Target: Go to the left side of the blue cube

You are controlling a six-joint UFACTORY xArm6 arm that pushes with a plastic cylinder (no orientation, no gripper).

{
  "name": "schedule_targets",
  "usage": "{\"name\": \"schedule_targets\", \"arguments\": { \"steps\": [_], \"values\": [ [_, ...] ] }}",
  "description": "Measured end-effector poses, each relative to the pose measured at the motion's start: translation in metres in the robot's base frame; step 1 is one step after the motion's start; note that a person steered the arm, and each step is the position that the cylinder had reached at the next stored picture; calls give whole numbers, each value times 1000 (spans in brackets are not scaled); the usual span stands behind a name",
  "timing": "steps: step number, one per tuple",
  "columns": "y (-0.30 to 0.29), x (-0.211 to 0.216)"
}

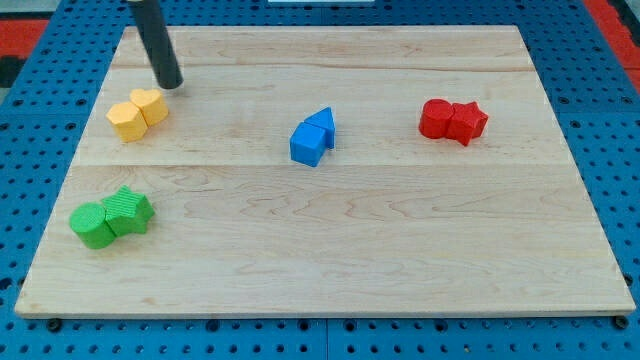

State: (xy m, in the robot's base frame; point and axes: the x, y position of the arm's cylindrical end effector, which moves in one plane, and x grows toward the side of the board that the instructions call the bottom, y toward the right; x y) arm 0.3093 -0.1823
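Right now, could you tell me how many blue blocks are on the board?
2: the blue cube near the board's middle, and a blue triangular block touching it just above. None seem hidden.

I have one view only, so no second view shares any part of the scene. It looks down on the board [330,250] from above and from beyond the board's bottom edge, tilted towards its top edge, so the far edge reads shorter than the near one. It stands near enough that the board almost fills the frame, with a blue pegboard [600,100] showing round all four sides of the board. My rod enters over the board's top-left corner, and my tip [171,84] rests there.
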Motion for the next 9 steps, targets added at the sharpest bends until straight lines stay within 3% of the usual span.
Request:
{"name": "schedule_targets", "arguments": {
  "steps": [4,7,9],
  "values": [
    [137,-1],
    [115,-1],
    [115,56]
  ]
}}
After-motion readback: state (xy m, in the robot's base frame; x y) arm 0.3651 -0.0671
